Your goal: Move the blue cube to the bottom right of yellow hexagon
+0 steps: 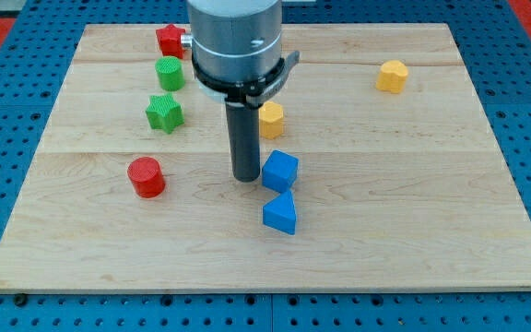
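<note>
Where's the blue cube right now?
The blue cube sits near the board's middle, just to the view's right of my tip, with a second blue block directly below it and a yellow block above.

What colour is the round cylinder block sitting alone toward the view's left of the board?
Red: the cylinder, shown clearly in the camera view, left of my tip.

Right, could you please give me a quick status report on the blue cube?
My tip down at the blue cube's left side, close or touching. Cube below a yellow block, second yellow block far right. Other blue block just beneath the cube.
</note>
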